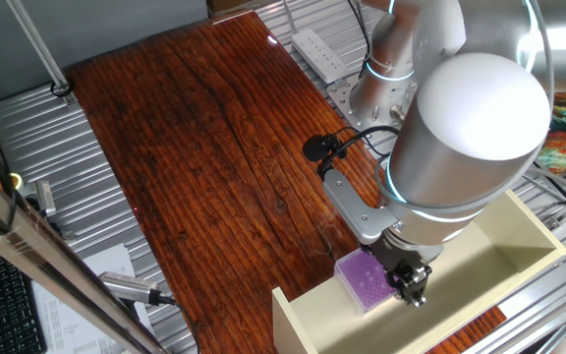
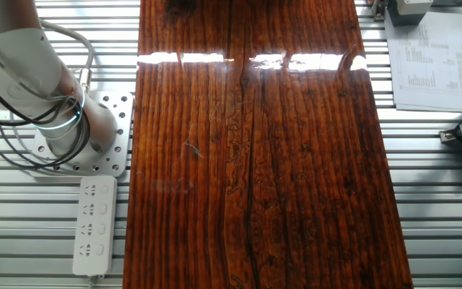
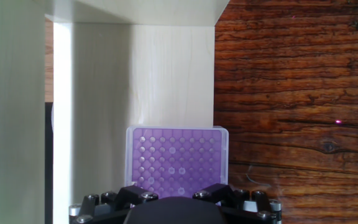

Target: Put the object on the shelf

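At the bottom edge of the hand view, the dark gripper (image 3: 176, 198) shows only as a black housing with bolt heads and two angled finger bases; these meet the near edge of the purple box (image 3: 176, 159), so the claw looks closed on the box, though the actual contact is cut off by the frame. Just beyond, the box presents its dotted top to the camera (pale dots in neat rows across translucent purple), its right edge about level with the outer edge of the shelf's right-hand wall. Behind the box rise the cream panels of the shelf (image 3: 166, 74), a back panel straight ahead, a side panel at the left and a top edge above. To the right of the shelf lies the dark red-brown wooden table (image 3: 297, 93).

From one fixed view, the gripper (image 1: 408, 283) hangs below the large white arm (image 1: 470, 128) and holds the purple box (image 1: 365, 279) at the open top of the shelf (image 1: 529, 236), above the shelf's inside and close to its long wall on the table side. The table (image 1: 204, 147) stretches away behind it.

Farther off, the other fixed view shows the table (image 2: 255, 160), the arm's base (image 2: 62, 120), a white power strip (image 2: 95, 225) and a printed sheet (image 2: 427, 60).
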